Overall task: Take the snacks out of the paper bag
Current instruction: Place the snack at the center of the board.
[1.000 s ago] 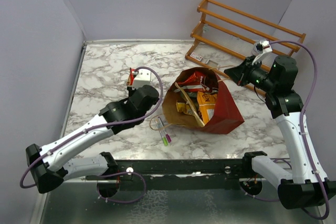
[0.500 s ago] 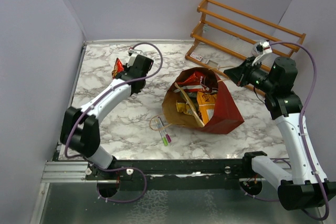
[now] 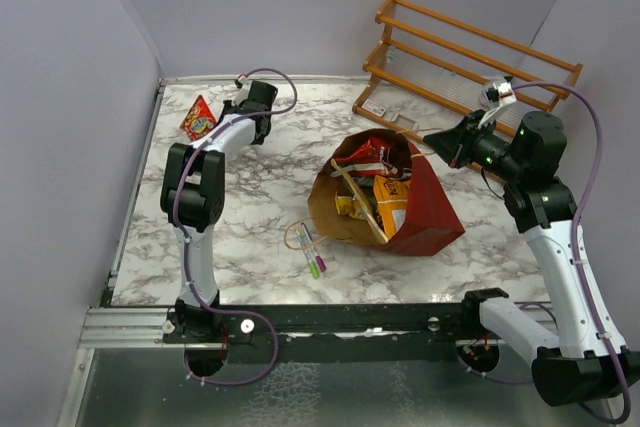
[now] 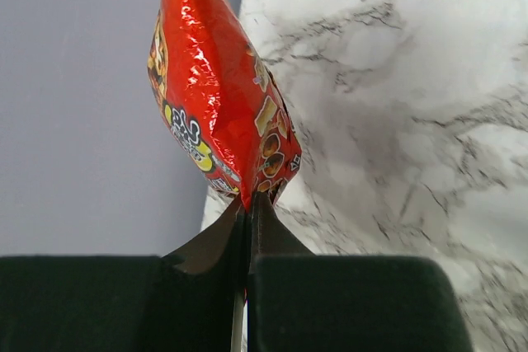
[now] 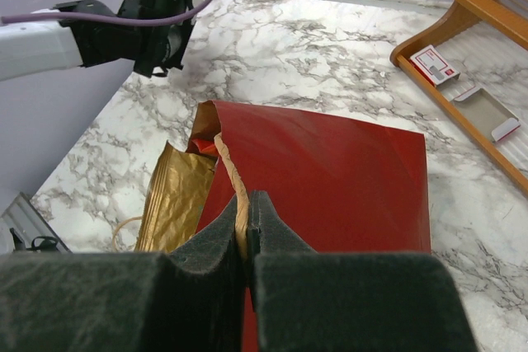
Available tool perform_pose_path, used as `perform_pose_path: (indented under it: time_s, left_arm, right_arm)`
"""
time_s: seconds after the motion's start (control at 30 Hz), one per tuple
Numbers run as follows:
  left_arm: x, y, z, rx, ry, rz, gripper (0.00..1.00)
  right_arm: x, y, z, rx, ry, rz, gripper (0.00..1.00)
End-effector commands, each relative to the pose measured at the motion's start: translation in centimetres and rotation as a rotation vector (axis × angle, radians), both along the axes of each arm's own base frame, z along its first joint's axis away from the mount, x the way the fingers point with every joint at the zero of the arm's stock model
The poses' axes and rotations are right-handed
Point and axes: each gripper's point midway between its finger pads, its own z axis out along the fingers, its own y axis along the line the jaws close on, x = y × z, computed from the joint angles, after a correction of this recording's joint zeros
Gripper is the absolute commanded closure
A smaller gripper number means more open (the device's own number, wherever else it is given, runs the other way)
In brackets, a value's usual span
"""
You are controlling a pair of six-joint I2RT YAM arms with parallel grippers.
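The small red packet (image 3: pixel 199 117) is out of the bag, held up over the far-left corner of the surface (image 3: pixel 250 202), close to the grey wall (image 3: pixel 70 97). The left pincer (image 3: pixel 222 114) is clamped on one crimped end, fingers pressed together w/ foil btwn them. In the wrist view the packet (image 4: pixel 219 96) stands up from the pincer (image 4: pixel 247 216). Print on it: yellow-and-black lettering plus snack pics, not legible.

The paper bag (image 3: pixel 432 215), red outside and kraft inside, sits approx mid-surface, a bit toward the right edge, mouth gaping up and left. Inside are a red chip bag (image 3: pixel 368 152) at the far side of the mouth, an orange packet (image 3: pixel 393 202) nearer, and a small yellow packet (image 3: pixel 350 207) by the left rim. More foil lies under these, can't sort it out. Logos too small to read.

The right pincer (image 3: pixel 437 142) is at the bag's far-right rim. Wrist view: pincer (image 5: pixel 247 204) closed tight on a tan strip at the rim of the bag (image 5: pixel 330 171), handle or folded edge, can't tell which.

Just beside the bag's near-left side lie two marker pens (image 3: pixel 313 252) and a thin brown string loop (image 3: pixel 293 235). A wooden rack (image 3: pixel 470 52) stands at the far-right corner. A white card (image 5: pixel 435 65) w/ red border lies in it, text unreadable.
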Motion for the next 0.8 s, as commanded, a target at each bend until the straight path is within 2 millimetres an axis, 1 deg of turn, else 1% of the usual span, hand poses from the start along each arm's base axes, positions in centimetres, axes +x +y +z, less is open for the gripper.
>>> perform_pose_path:
  time_s: [0.0,0.13,0.27,0.3,0.33,0.4,0.47,0.5,0.53,0.6,0.67,0.7,0.73,0.77]
  left_arm:
    - [1.7,2.1,0.9,0.18,0.013,0.025,1.0]
    - [2.0,2.2,-1.9,0.184,0.077,0.008,1.0]
    - [1.8,2.0,-3.7,0.166,0.115,-0.003,0.99]
    - [1.7,1.9,-3.9,0.153,0.116,-0.004,0.94]
    - [1.6,1.8,-4.0,0.14,0.118,-0.006,0.85]
    - [1.5,1.3,-3.8,0.08,0.119,-0.017,0.62]
    - [1.2,0.3,-3.0,-0.004,0.113,-0.033,0.5]
    - [0.6,-0.2,-2.7,-0.052,0.133,-0.046,0.45]
    - [0.5,-1.0,-2.0,-0.111,0.117,-0.06,0.42]
    - [-1.3,-2.7,-0.9,-0.246,0.128,-0.08,0.36]
    - [-3.1,-5.3,0.4,-0.43,0.082,-0.118,0.3]
    - [-4.1,-7.5,0.7,-0.569,0.075,-0.18,0.19]
    - [-5.3,-9.1,1.4,-0.671,0.047,-0.219,0.15]
    - [-6.4,-10.5,2.3,-0.763,0.016,-0.264,0.12]
  right_arm:
    - [0.4,-0.2,0.3,-0.01,-0.027,-0.023,0.99]
    - [0.4,-0.1,0.3,-0.01,-0.026,-0.021,0.99]
    - [0.5,-0.2,0.1,-0.012,-0.021,-0.023,0.99]
    - [0.5,-0.2,0.1,-0.013,-0.023,-0.024,0.99]
    - [0.5,-0.2,0.1,-0.014,-0.024,-0.025,0.99]
    - [0.5,-0.3,0.2,-0.014,-0.025,-0.028,0.99]
    - [0.5,-0.3,0.2,-0.014,-0.024,-0.028,0.99]
    - [0.4,-0.3,0.3,-0.015,-0.028,-0.028,0.99]
    - [0.4,-0.3,0.3,-0.016,-0.029,-0.029,0.99]
    - [0.3,-0.3,0.4,-0.016,-0.033,-0.031,0.99]
    - [0.3,-0.4,0.5,-0.015,-0.036,-0.032,0.99]
    - [0.3,-0.4,0.5,-0.016,-0.036,-0.034,0.99]
    - [0.3,-0.4,0.6,-0.017,-0.037,-0.036,0.99]
    - [0.3,-0.4,0.6,-0.018,-0.037,-0.036,0.99]
